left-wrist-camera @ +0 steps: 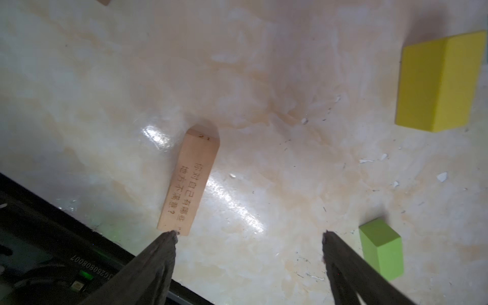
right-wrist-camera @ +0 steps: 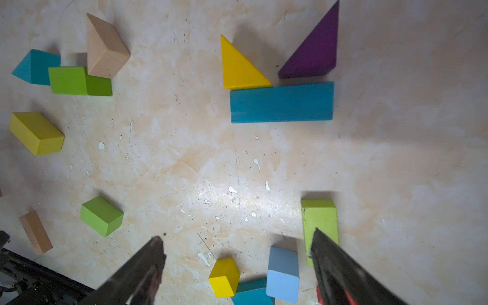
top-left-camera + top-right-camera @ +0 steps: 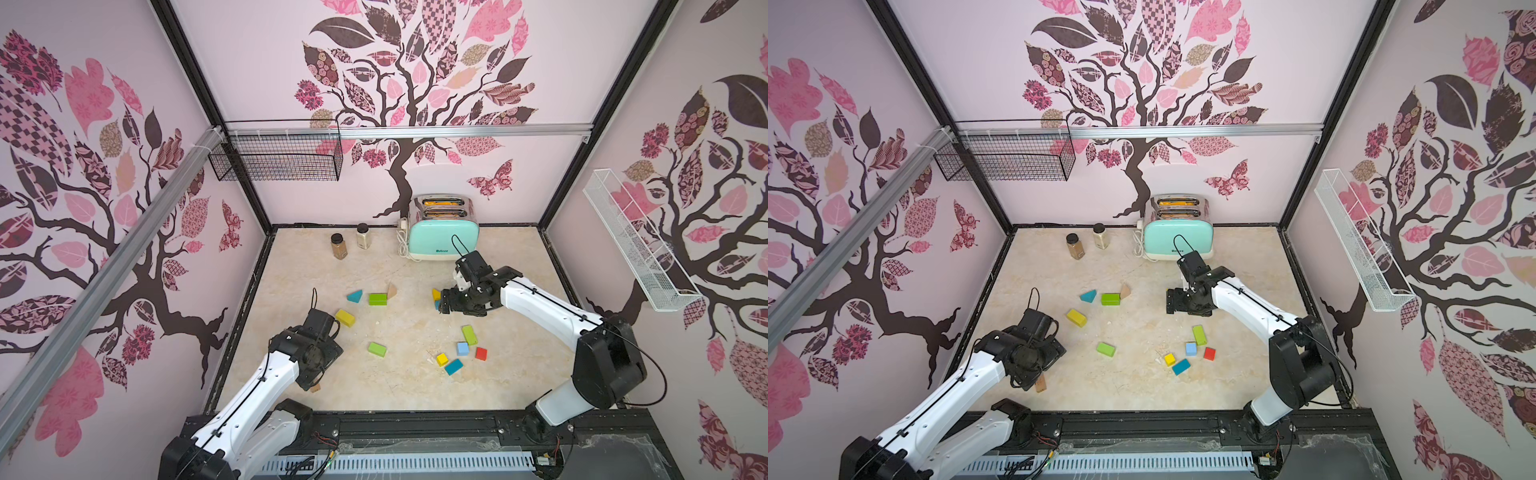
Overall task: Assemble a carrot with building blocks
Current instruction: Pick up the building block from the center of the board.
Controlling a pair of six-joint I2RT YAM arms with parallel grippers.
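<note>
My left gripper [image 1: 248,235] is open above bare tabletop. A tan bar [image 1: 190,182] printed with characters lies just past one fingertip, and a yellow block [image 1: 438,84] and a green block [image 1: 383,250] lie off to the side. My right gripper [image 2: 236,235] is open too, hovering over a yellow cube [image 2: 224,277], a light blue cube [image 2: 282,274] and a teal block [image 2: 250,293], with a green bar [image 2: 319,219] by one finger. Farther off, a yellow wedge [image 2: 240,68] and a purple wedge [image 2: 314,52] stand against a teal bar [image 2: 281,103]. In a top view, a red cube [image 3: 481,353] sits near that cluster.
A teal wedge [image 3: 354,296], green block [image 3: 377,299] and tan wedge [image 3: 391,291] are grouped mid-table. A mint toaster [image 3: 442,239] and two spice jars [image 3: 338,246] stand at the back. A black wire basket [image 3: 278,156] and a white rack [image 3: 636,245] hang on the walls.
</note>
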